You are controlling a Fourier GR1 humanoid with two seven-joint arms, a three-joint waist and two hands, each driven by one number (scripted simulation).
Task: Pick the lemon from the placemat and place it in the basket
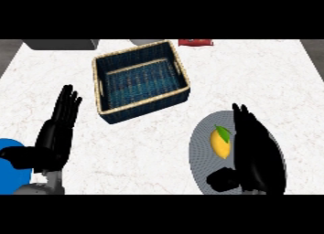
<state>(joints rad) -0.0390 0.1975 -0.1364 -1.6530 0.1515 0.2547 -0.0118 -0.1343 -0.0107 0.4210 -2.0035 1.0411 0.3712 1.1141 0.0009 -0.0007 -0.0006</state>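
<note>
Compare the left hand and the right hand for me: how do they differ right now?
The left hand sits over bare counter, left of the basket; the right hand lies over the placemat, just right of the lemon. The left hand is far from the lemon, the right hand beside it. Both are open, fingers straight, holding nothing.
</note>
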